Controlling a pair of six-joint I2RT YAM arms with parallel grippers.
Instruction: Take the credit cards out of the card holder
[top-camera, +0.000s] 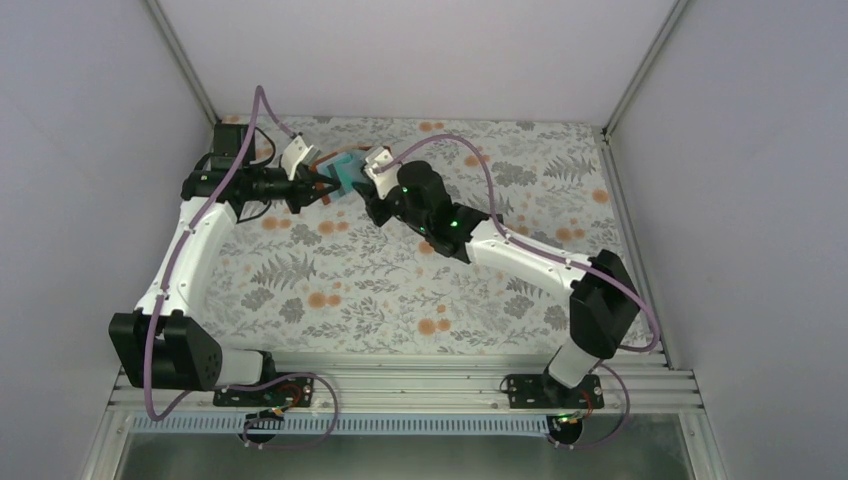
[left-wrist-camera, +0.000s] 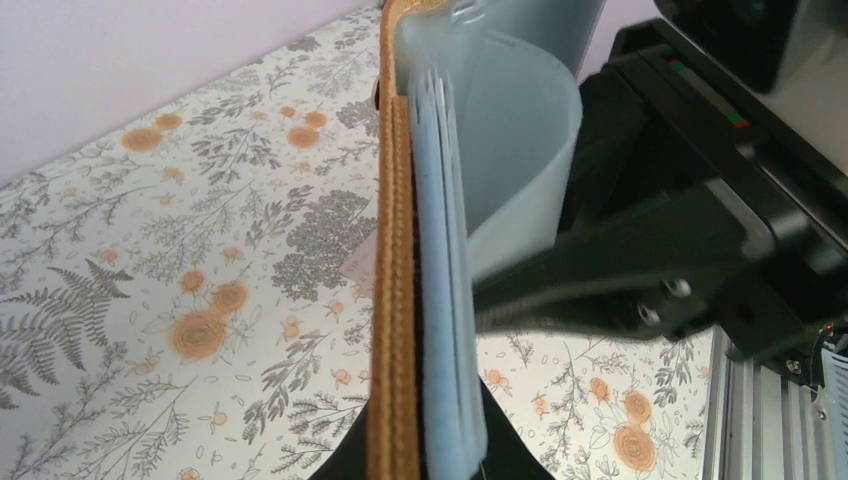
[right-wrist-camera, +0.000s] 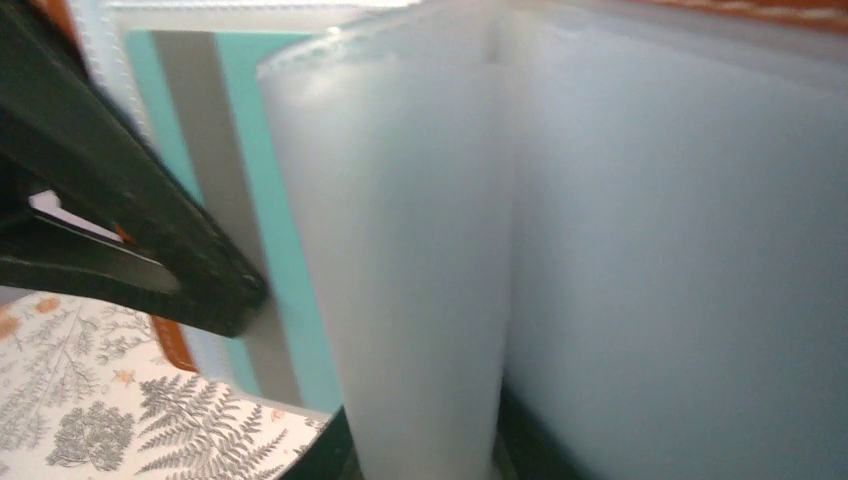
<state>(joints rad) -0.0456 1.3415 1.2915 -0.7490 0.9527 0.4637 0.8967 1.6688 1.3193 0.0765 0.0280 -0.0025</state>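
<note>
One card holder (left-wrist-camera: 390, 300) runs lengthwise left to right.

A cloth (top-camera: 400, 290) printed with orange blooms and grey ferns lies flat between pale walls (top-camera: 420, 50).

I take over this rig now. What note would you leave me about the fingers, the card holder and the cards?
The left gripper has its fingers shut on the card holder, held open above the table at the far side.
The right gripper is at the holder's clear sleeves; I cannot tell whether its fingers grip one.
The teal card is inside a sleeve, not yet out.
The pink and black cards are not clearly in view, so nothing can be confirmed as done.
Left to do: pull out the teal card, then check the other sleeves.
</note>
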